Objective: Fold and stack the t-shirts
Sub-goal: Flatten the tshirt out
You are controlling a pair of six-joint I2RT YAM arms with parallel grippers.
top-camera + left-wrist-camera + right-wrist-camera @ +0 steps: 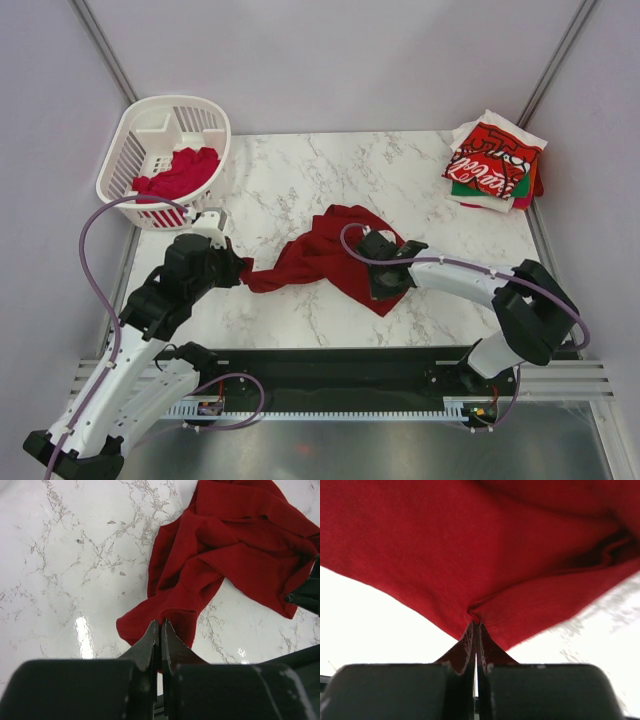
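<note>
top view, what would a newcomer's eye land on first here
A crumpled red tee lies at mid-table, pinched at its left end by the left claw and on its right side by the right claw. Next come the stack of folded tees at the far right corner and the white basket at the far left, with red cloth inside.
</note>
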